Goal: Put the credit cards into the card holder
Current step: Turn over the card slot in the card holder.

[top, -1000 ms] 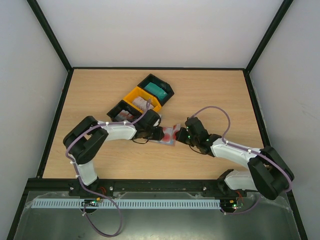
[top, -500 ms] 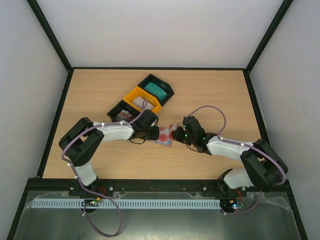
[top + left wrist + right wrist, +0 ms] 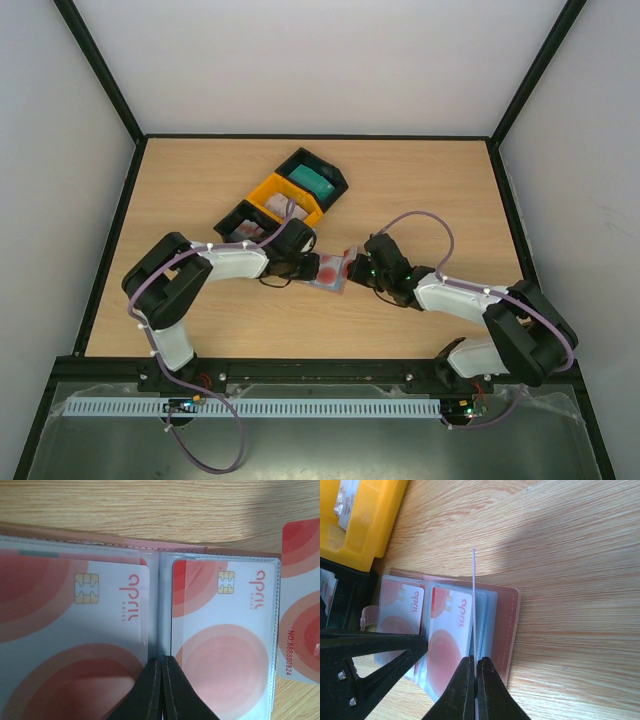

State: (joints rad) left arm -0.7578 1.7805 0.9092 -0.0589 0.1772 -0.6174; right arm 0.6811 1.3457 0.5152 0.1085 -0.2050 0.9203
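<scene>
The card holder (image 3: 336, 271) lies open on the table between my two grippers. In the left wrist view its clear pockets (image 3: 165, 595) hold two red-and-white credit cards (image 3: 225, 635), one each side of the fold. My left gripper (image 3: 162, 661) is shut, its tips resting on the fold. My right gripper (image 3: 476, 662) is shut on a third red-and-white card (image 3: 473, 605), held on edge over the holder's right pockets (image 3: 492, 625). That card also shows at the right edge of the left wrist view (image 3: 300, 605).
A black tray with teal cards (image 3: 316, 178), a yellow tray (image 3: 284, 204) and another black tray (image 3: 242, 226) stand in a row just behind the left gripper (image 3: 308, 266). The yellow tray (image 3: 365, 520) is close to the holder's far-left corner.
My right gripper has moved a little left with the card, closer over the holder. My left arm has shifted slightly; its gripper stays on the holder.
</scene>
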